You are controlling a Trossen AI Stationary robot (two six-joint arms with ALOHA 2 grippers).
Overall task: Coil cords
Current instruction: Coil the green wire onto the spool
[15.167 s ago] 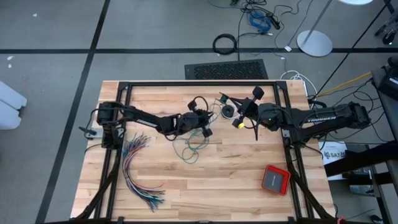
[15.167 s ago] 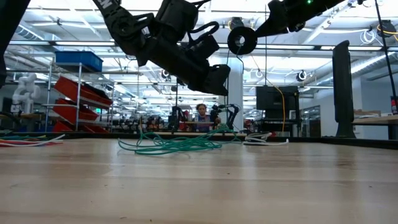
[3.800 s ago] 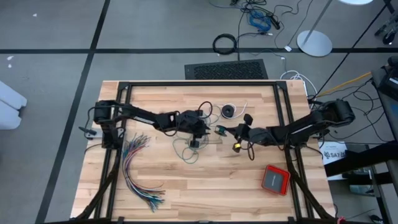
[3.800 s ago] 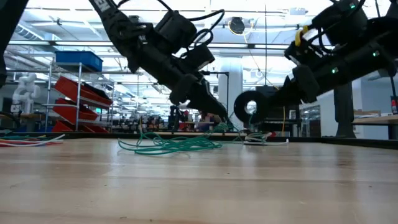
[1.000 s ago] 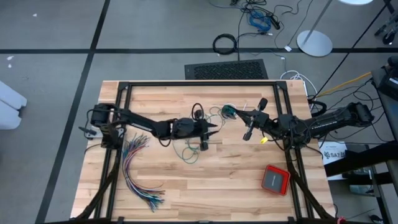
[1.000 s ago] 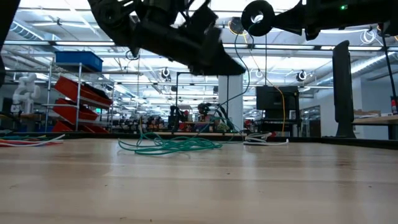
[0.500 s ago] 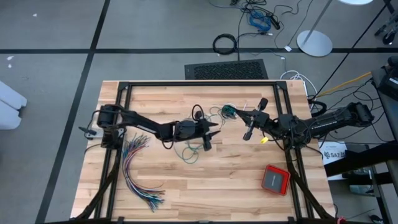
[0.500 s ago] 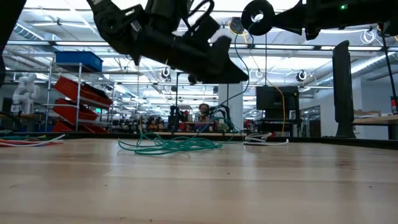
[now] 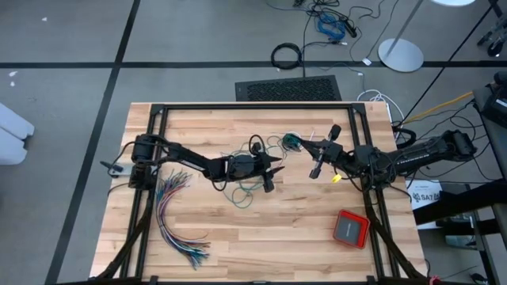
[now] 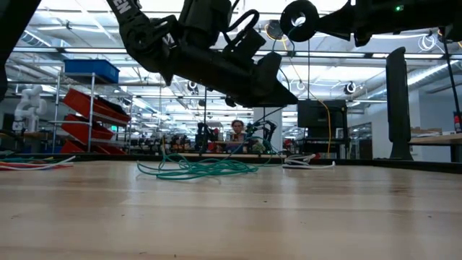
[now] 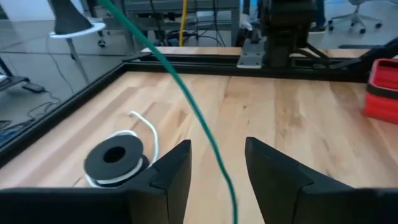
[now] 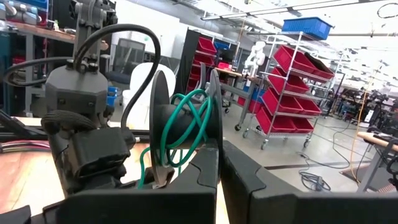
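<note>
My right gripper (image 12: 219, 167) is shut on a black spool (image 12: 186, 124) wound with teal cord, held high over the table's far middle (image 9: 291, 141). From it a teal strand (image 11: 193, 99) runs down between the open fingers of my left gripper (image 11: 217, 152), which hovers near the table's middle (image 9: 273, 171). The rest of the teal cord (image 10: 195, 167) lies in a loose heap on the wood. A black spool of white cord (image 11: 115, 158) lies flat on the table, its white tail (image 11: 148, 127) curling beside it. My right gripper pinches the edge of one thin flange of the spool (image 12: 215, 138) between its two fingers. The fingers come about level from the table's right side. The spool stands on edge, lifted well clear of the table. My left gripper: I cannot tell whether its fingers touch the teal strand.
A fanned bundle of many-coloured wires (image 9: 178, 218) lies at the near left. A red box (image 9: 350, 228) sits at the near right. A black metal frame (image 9: 253, 106) rims the table. Bare wood lies along the near edge.
My left gripper has crept a little toward the near edge, rolling slightly, with the teal strand still between its fingers. The spool has stayed where it was.
</note>
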